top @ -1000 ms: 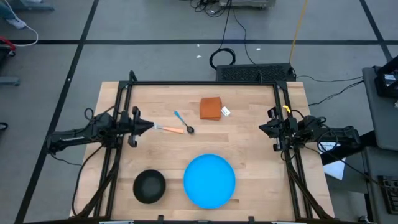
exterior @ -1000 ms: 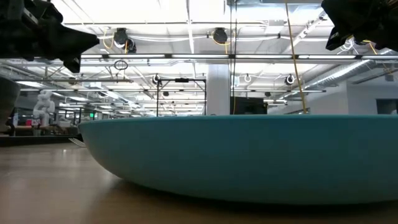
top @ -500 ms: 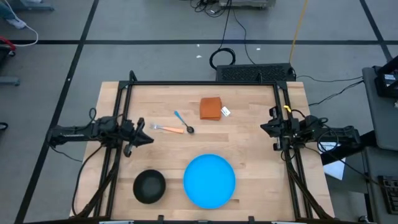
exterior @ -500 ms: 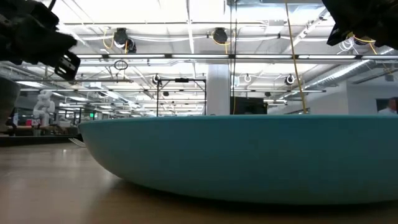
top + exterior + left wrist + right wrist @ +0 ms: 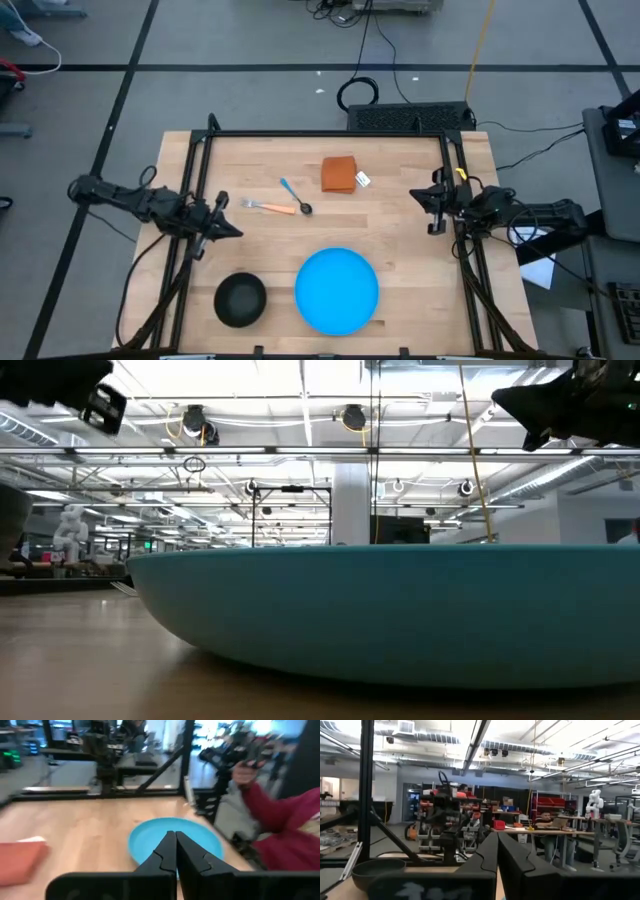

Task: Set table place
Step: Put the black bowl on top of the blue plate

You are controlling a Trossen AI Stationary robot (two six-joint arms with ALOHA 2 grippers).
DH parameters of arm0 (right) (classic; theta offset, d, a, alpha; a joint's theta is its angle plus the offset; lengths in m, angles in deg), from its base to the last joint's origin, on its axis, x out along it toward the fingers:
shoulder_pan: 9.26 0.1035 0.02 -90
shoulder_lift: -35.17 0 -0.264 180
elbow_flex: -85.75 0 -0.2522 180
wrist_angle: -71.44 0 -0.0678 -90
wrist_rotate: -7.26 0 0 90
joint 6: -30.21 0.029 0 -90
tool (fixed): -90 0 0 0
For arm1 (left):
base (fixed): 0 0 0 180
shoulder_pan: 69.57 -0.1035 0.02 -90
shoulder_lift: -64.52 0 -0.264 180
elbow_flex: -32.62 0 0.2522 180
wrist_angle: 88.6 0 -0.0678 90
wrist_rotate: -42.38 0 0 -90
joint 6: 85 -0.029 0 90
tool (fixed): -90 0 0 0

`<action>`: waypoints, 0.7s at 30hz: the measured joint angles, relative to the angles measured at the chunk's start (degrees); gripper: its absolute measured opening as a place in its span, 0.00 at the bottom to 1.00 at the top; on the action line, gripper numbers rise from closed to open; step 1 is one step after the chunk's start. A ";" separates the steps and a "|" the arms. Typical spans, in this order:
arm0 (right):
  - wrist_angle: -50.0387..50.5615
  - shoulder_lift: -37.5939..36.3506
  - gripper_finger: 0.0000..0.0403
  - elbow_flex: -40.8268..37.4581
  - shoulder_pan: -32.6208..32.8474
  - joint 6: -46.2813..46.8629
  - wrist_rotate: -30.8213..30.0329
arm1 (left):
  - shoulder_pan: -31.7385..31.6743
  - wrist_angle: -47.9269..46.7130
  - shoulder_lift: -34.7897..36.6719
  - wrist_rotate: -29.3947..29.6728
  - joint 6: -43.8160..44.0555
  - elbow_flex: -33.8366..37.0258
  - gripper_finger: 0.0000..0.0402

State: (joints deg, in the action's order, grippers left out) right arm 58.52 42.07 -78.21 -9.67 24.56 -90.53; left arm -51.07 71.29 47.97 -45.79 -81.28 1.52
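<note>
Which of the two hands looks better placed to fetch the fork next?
Probably the left. In the high view the left hand hangs over the table's left side, close to the fork beside the spoon. The right hand waits at the far right edge, with more table to cross.

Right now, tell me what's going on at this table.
Nothing is being handled at this moment. The left gripper hangs shut over the table's left side, close to the fork. The right gripper waits shut at the right edge. The blue plate sits at the front, the fork and spoon lie side by side mid-table, with an orange cloth behind them. No place is set yet.
</note>
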 joint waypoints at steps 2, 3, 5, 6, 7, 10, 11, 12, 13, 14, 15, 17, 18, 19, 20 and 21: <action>0.00 0.33 0.00 0.00 0.02 0.00 -0.02 | 2.58 -4.09 -4.63 5.24 -1.17 -4.24 0.00; 0.01 0.38 0.00 0.00 0.02 0.00 -0.04 | 3.70 -6.87 -7.01 7.43 -1.21 -6.48 0.00; -0.04 0.41 0.00 0.00 0.02 0.00 -0.05 | 5.65 -12.90 -11.60 10.53 -0.07 -10.92 0.01; -0.04 0.42 0.00 0.00 0.02 0.00 -0.07 | 6.51 -15.75 -13.85 11.31 0.89 -13.13 0.01; -0.04 0.43 0.00 0.00 0.02 0.00 -0.08 | 7.18 -18.69 -16.07 11.64 2.20 -15.26 0.01; -0.04 0.43 0.00 0.00 0.02 0.00 -0.09 | 8.61 -25.29 -22.11 11.78 6.94 -20.65 0.02; -0.04 0.43 0.00 0.00 0.01 -0.01 -0.09 | 9.08 -26.65 -23.92 11.78 8.33 -22.09 0.02; -0.02 0.43 0.00 0.00 0.02 0.00 -0.09 | 9.50 -28.58 -25.69 11.78 9.71 -23.44 0.02; -0.06 0.43 0.00 0.00 0.02 0.00 -0.09 | 9.90 -30.53 -27.23 11.77 11.13 -24.75 0.02; -0.04 0.43 0.00 0.00 0.02 0.00 -0.09 | 10.25 -32.11 -28.78 11.75 12.60 -26.00 0.02; 0.02 0.43 0.00 0.00 0.00 0.04 -0.09 | 10.55 -33.85 -30.31 11.70 14.27 -27.26 0.02; 0.20 0.42 0.00 0.00 0.02 0.38 -0.10 | 10.96 -37.70 -33.10 11.13 18.33 -29.28 0.02; 0.42 0.43 0.00 0.00 0.01 0.43 -0.11 | 11.06 -39.28 -34.37 10.50 20.30 -30.22 0.02; 0.57 0.43 0.00 0.00 0.02 0.42 -0.11 | 11.22 -40.63 -35.55 9.99 21.95 -31.09 0.02; 0.68 0.43 0.00 0.00 0.02 0.42 -0.11 | 11.37 -42.08 -36.92 9.28 23.59 -31.91 0.03; 0.84 0.43 0.00 0.00 0.01 0.41 -0.11 | 11.53 -43.76 -38.21 8.80 25.26 -32.56 0.04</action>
State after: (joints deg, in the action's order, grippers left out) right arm 59.36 42.50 -78.21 -9.66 24.96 -90.64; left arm -39.53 27.53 9.76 -36.99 -56.02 -31.04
